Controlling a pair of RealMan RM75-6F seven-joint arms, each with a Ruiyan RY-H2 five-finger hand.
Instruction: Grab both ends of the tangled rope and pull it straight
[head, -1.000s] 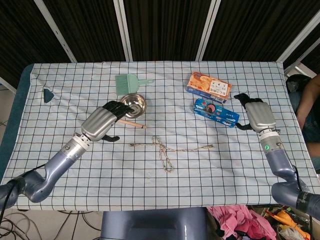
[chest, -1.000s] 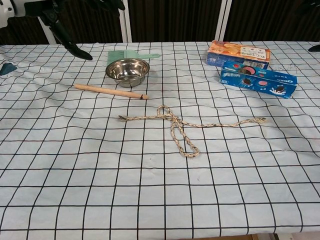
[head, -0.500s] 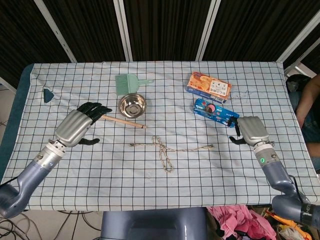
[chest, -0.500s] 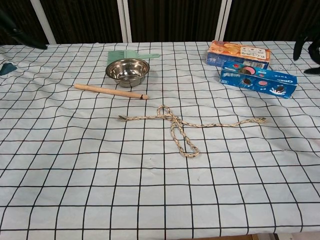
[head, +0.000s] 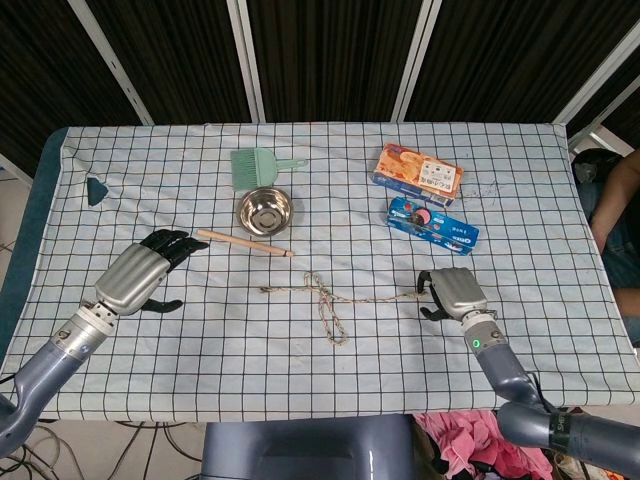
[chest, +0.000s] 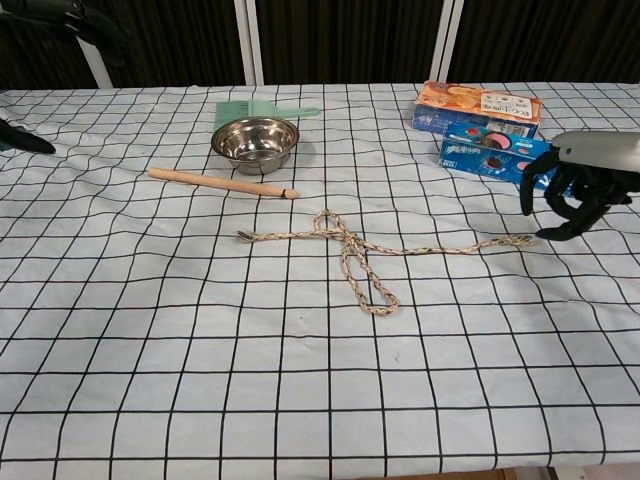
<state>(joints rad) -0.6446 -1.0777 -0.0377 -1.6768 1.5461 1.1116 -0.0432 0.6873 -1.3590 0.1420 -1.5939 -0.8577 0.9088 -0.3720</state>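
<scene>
The thin, pale braided rope (head: 335, 300) is lying in the middle of the table (head: 300, 380), with a twisted loop hanging down near the middle of the frame. One frayed end is pointing left and the other is pointing right.

The right hand (head: 447, 292) is hanging just beside the right end of the rope, in the lower right of the head view. Its dark fingers (chest: 570, 200) are curling downward but are holding nothing. The left hand (head: 140, 275) is sitting at the left of the frame, well apart from the left end of the rope. Its fingers are spread a little, and it is holding nothing too.

What could go wrong? The rope is thin and flat on the cloth, so the fingers might pinch the cloth too, or slip off the end. If only one end is held, pulling would just drag the whole rope. The long wooden stick (head: 245, 243) is lying between the left hand and the rope, so the hand might bump it.

The table is wearing a white cloth with black squares, a bit wrinkly. Dark panels with white bars are standing behind it.
</scene>
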